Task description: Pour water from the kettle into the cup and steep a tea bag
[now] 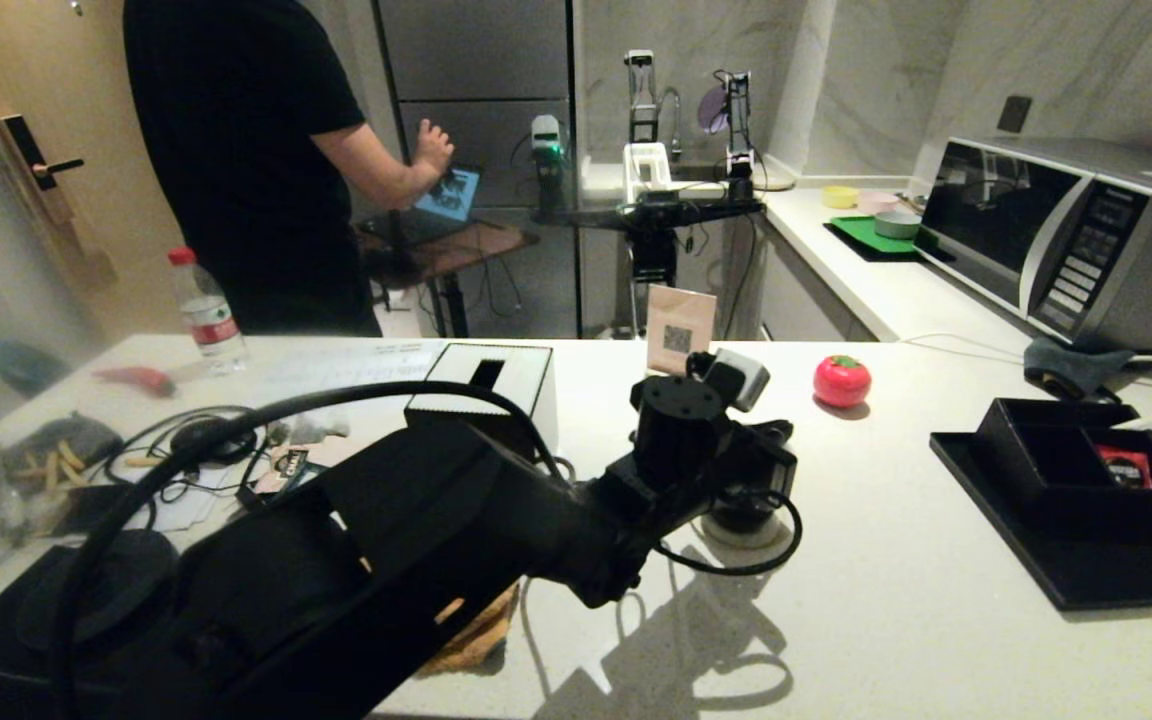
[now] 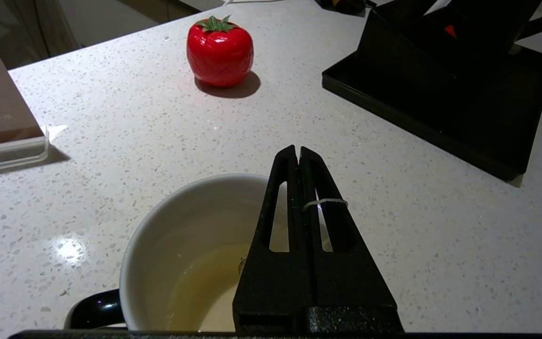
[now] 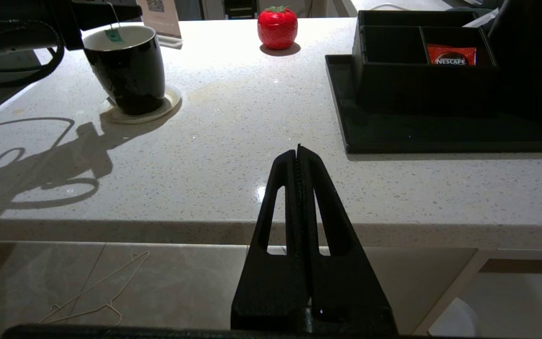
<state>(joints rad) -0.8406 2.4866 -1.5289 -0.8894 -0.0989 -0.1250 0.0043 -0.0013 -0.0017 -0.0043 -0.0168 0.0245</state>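
String (image 2: 325,202) of the tea bag is pinched in the closed left claw (image 2: 298,153) over the upright cup (image 2: 191,254), handle at eight o'clock; right claw (image 3: 298,151) closed, empty.

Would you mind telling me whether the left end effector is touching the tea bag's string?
Touching: the left wrist view shows the string pinched between the shut left end effector, looped over one finger above the cup.

The speckled white counter (image 1: 896,560) carries a coaster (image 3: 141,113) under the cup (image 3: 130,70) at centre, a strawberry (image 1: 842,381) at one o'clock, a black tray (image 1: 1066,560) at three, and a tissue box (image 1: 484,390), bottle (image 1: 206,315) and cables (image 1: 176,450) toward ten.
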